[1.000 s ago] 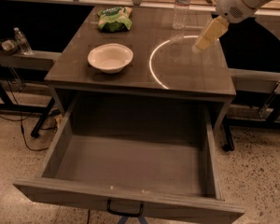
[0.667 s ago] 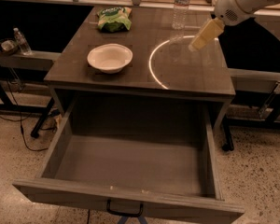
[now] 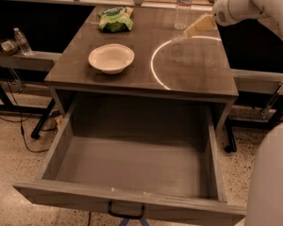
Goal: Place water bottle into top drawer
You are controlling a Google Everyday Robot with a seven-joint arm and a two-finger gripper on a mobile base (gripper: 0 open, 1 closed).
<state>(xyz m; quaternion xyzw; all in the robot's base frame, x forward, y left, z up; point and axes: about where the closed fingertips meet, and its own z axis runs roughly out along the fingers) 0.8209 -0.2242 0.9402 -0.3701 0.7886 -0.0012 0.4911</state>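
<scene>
The water bottle (image 3: pixel 183 7) stands upright at the back right of the grey table (image 3: pixel 85 67); it is clear, with a white cap and a label band. My gripper (image 3: pixel 197 28) hangs just to the right of and in front of the bottle, pointing down-left toward its base and holding nothing. The top drawer (image 3: pixel 132 168) is pulled wide open below the table's front edge. It is empty, and its black handle (image 3: pixel 126 213) shows at the bottom.
A white bowl (image 3: pixel 111 58) sits on the left of the table and a green snack bag (image 3: pixel 115 19) behind it. A bright ring of light (image 3: pixel 153 66) lies on the tabletop. A small clear bottle (image 3: pixel 22 41) stands on a bench at the far left.
My gripper has moved a little left and toward the back of the table, closer to the water bottle. Nothing else has moved.
</scene>
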